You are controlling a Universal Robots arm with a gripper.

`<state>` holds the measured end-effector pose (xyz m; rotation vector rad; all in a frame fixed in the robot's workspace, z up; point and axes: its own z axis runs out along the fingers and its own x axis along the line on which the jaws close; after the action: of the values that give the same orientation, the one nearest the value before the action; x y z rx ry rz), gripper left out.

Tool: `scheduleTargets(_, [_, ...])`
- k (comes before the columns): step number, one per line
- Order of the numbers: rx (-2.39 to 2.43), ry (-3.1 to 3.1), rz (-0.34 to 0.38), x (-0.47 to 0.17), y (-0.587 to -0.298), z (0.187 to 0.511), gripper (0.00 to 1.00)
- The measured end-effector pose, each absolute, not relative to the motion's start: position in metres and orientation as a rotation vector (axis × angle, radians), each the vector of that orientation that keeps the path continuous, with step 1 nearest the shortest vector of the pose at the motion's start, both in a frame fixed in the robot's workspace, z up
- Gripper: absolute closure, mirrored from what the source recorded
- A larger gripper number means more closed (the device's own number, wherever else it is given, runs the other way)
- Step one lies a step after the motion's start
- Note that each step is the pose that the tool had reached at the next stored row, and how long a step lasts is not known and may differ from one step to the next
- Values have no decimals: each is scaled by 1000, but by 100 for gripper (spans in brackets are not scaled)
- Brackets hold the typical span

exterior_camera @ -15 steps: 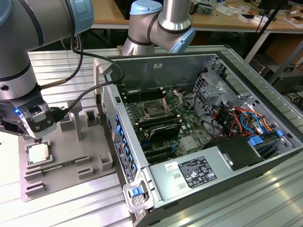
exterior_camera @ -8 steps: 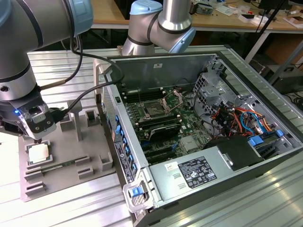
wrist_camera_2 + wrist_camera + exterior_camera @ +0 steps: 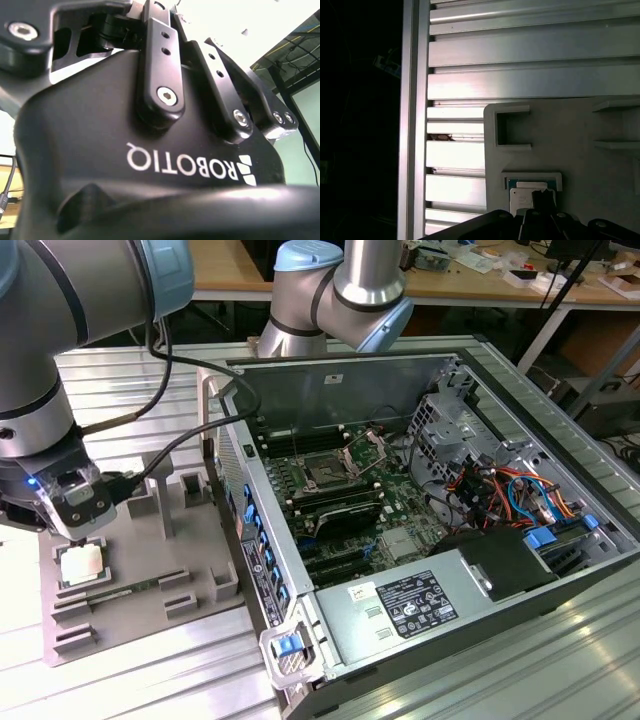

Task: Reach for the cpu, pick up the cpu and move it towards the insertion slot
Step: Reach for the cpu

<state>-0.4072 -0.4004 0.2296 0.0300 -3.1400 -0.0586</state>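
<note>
Gripper (image 3: 78,538) at the exterior view's left, just above the cpu (image 3: 82,565) seated in the grey tray (image 3: 120,625); jaw spread impossible to tell. Insertion slot (image 3: 325,473) well apart rightward inside the computer case (image 3: 340,365). Label (image 3: 415,605) further right, print illegible.

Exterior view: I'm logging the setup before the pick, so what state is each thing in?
cpu, lying flat in its nest on the grey tray, not lifted.
gripper, low over the cpu.
insertion slot, metal frame looks raised, no chip in it.
memory stick, standing on edge in the grey tray.
computer case, side open, board exposed.
</note>
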Motion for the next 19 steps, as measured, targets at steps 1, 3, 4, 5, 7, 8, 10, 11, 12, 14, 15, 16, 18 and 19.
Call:
scheduleTargets(1, [30, -3140, -58, -407, -401, 230, 89])
scheduleTargets(3, [30, -3140, -59, -407, -405, 230, 89])
scheduleTargets(4, [30, -3140, -59, -407, -406, 230, 89])
scheduleTargets(5, [30, -3140, -59, -408, -408, 229, 89])
scheduleTargets(7, [30, -3140, -59, -408, -412, 229, 89])
scheduleTargets(8, [30, -3140, -59, -408, -414, 229, 89])
scheduleTargets(10, [30, -3140, -59, -408, -415, 229, 89])
scheduleTargets(11, [30, -3140, -59, -408, -415, 229, 89])
scheduleTargets(12, [30, -3140, -59, -408, -416, 229, 89])
scheduleTargets(14, [30, -3140, -59, -408, -416, 228, 89])
scheduleTargets(15, [30, -3140, -59, -408, -417, 228, 89])
scheduleTargets(16, [30, -3140, -59, -408, -417, 228, 89])
scheduleTargets(18, [30, -3140, -59, -408, -417, 228, 89])
scheduleTargets(19, [30, -3140, -59, -408, -418, 227, 89])
